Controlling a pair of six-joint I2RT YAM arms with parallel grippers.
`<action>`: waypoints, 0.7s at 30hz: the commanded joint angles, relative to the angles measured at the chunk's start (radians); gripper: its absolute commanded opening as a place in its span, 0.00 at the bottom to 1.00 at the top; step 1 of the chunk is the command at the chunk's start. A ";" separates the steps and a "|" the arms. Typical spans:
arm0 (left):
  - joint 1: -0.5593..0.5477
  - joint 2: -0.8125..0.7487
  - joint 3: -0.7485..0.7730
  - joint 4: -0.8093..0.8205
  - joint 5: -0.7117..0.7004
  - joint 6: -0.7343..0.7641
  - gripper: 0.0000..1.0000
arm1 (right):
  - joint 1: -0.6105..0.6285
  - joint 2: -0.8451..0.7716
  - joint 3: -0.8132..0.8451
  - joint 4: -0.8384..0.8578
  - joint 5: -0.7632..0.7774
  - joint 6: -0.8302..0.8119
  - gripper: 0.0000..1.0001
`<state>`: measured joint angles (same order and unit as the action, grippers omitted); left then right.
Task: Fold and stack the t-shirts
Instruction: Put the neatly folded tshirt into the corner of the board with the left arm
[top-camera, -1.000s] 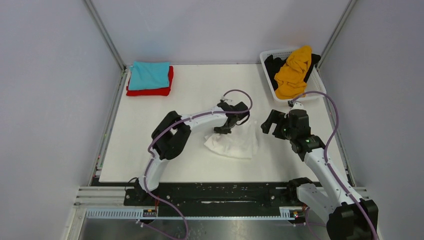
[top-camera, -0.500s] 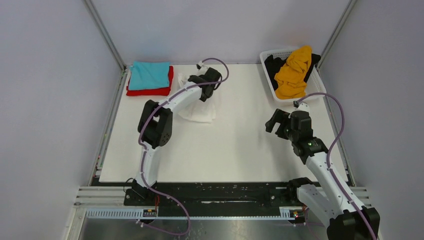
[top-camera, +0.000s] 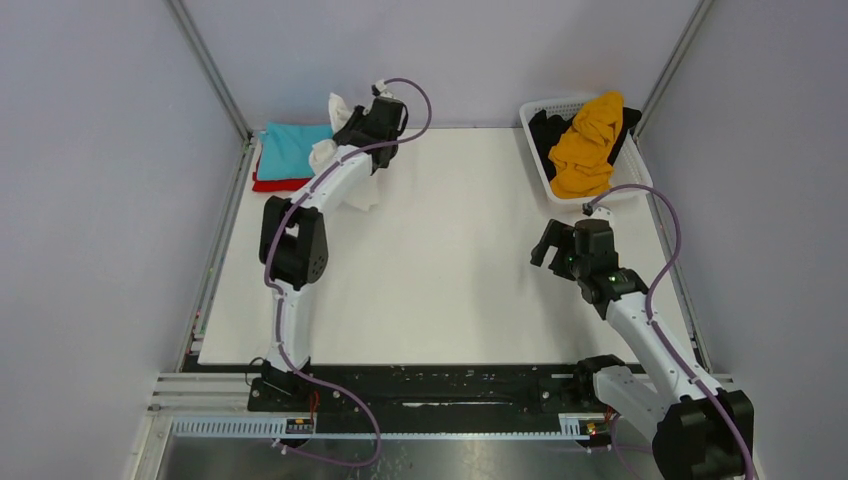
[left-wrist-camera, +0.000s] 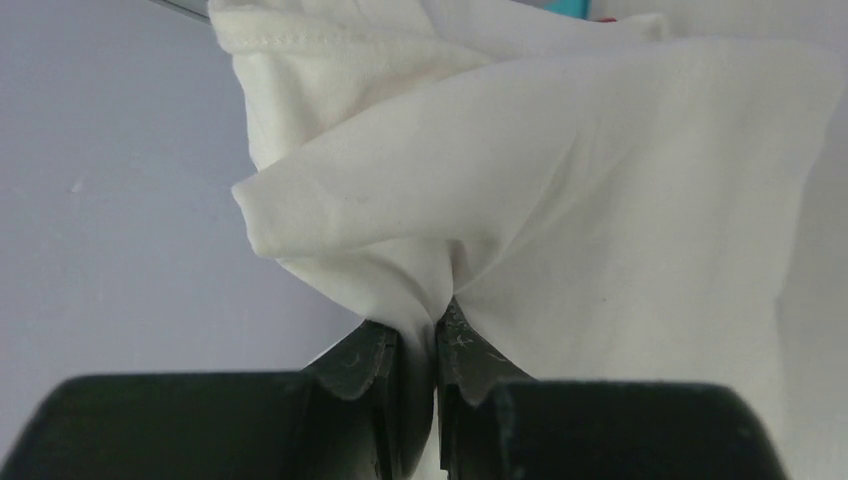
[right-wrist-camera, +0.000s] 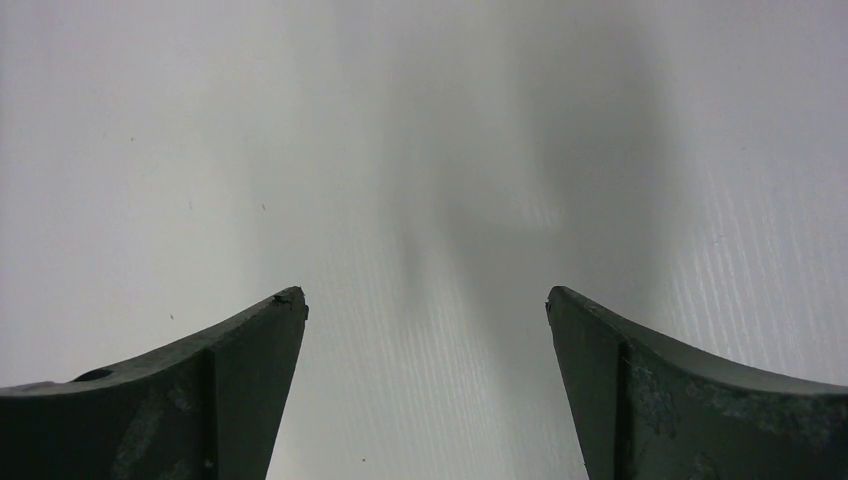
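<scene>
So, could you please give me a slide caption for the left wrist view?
Left fingers pinch a bunched fold of the white t-shirt.

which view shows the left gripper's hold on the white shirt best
Left wrist view: the left gripper pinches a fold of the white shirt. The top view shows it small, grip hidden; the right wrist view shows none.

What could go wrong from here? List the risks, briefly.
The left gripper pinches only a small bunch of the white t-shirt; its loose folds could open on release. The hanging cloth is close to the folded teal t-shirt and may drag it askew.
</scene>
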<state>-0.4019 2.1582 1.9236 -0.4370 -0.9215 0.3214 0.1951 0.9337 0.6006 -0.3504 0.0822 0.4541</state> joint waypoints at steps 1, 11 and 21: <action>0.056 -0.075 0.115 0.109 -0.004 0.120 0.00 | -0.003 0.011 0.012 0.006 0.054 0.011 0.99; 0.105 -0.068 0.242 0.146 0.030 0.175 0.00 | -0.003 0.069 0.033 -0.003 0.055 0.011 0.99; 0.162 -0.055 0.249 0.186 0.071 0.194 0.00 | -0.003 0.089 0.052 -0.028 0.061 0.009 1.00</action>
<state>-0.2733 2.1551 2.1212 -0.3332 -0.8707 0.4973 0.1951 1.0187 0.6018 -0.3702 0.1139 0.4564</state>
